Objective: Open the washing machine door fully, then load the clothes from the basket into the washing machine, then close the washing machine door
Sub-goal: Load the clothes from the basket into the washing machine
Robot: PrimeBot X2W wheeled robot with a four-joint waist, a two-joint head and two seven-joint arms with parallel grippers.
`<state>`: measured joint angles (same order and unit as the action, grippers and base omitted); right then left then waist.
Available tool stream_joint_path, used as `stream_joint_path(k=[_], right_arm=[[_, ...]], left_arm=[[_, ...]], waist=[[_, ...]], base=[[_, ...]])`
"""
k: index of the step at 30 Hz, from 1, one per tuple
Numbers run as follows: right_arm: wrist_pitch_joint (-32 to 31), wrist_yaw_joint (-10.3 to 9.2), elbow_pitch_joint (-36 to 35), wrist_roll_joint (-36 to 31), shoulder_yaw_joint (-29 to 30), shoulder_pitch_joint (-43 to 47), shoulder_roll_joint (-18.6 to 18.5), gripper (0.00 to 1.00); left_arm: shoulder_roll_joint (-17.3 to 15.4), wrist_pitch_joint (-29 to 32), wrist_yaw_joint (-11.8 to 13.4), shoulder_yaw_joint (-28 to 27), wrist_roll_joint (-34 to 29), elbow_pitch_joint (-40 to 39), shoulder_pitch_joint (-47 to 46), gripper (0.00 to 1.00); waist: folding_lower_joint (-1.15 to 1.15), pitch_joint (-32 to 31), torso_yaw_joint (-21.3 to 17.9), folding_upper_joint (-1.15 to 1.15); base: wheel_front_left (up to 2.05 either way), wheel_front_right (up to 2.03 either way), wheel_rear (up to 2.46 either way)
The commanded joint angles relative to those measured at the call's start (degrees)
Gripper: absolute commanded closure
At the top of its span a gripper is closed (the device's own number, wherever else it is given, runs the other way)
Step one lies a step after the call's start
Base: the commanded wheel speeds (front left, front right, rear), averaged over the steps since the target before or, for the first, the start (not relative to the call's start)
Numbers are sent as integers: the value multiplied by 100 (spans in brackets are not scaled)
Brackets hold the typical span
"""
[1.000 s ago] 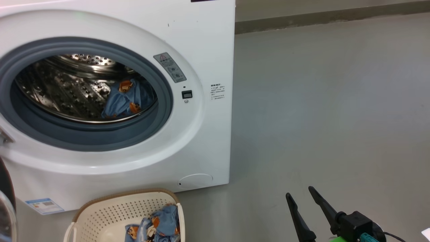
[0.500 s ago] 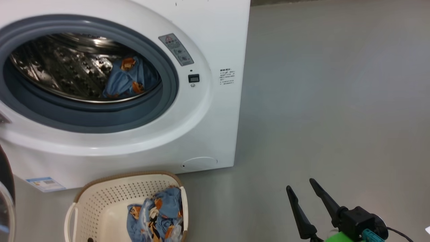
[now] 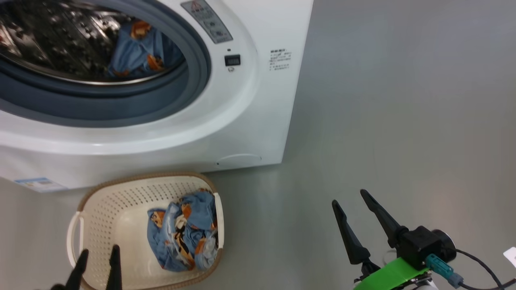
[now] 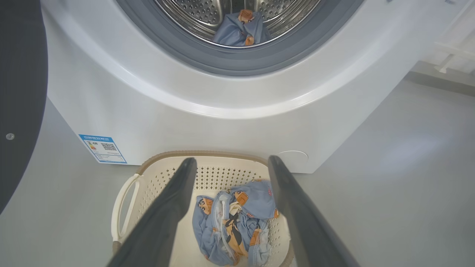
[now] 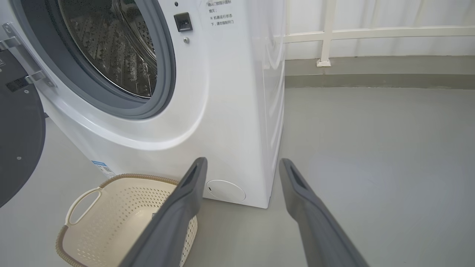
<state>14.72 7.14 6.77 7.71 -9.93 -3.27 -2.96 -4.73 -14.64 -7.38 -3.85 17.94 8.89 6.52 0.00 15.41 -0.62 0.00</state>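
Note:
The white washing machine (image 3: 258,100) stands with its black door (image 4: 18,92) swung wide to the left, also at the left edge as the door (image 5: 15,141). One light blue garment (image 3: 133,52) lies in the steel drum. The cream basket (image 3: 141,177) sits on the floor before the machine, with a bundle of blue printed clothes (image 3: 183,235) in its right half. My left gripper (image 3: 100,250) is open above the basket's near left part; between its fingers I see the clothes (image 4: 233,218). My right gripper (image 3: 348,197) is open and empty over bare floor, right of the basket.
Grey floor (image 3: 403,121) spreads to the right of the machine. A white railing and a low kerb (image 5: 371,74) run along the back. A blue label (image 4: 102,148) and a round white flap (image 5: 225,191) mark the machine's lower front.
The head view has tilted down, so the machine slid up and the whole basket came in. My left gripper's fingertips have come in at the lower left, over the basket.

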Motion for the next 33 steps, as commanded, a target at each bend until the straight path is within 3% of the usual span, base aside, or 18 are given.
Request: stream_joint_path(k=[1, 20, 33], right_arm=[[28, 35, -143, 24, -179, -171, 8, 0], [28, 35, -515, 76, -335, -587, 8, 0], [28, 35, -722, 200, -465, -627, 8, 0]], left_arm=[[-220, -36, -9, -84, 143, -9, -302, 0], [-1353, -36, -10, 942, 1612, 1247, -1966, 0], [-2038, -36, -11, 1913, 2773, 1786, -2616, 0]], waist=[[0, 480, -87, 0], [0, 2064, -644, 0], [0, 2668, -923, 0]], base=[[0, 0, 0], [0, 0, 0], [0, 0, 0]])
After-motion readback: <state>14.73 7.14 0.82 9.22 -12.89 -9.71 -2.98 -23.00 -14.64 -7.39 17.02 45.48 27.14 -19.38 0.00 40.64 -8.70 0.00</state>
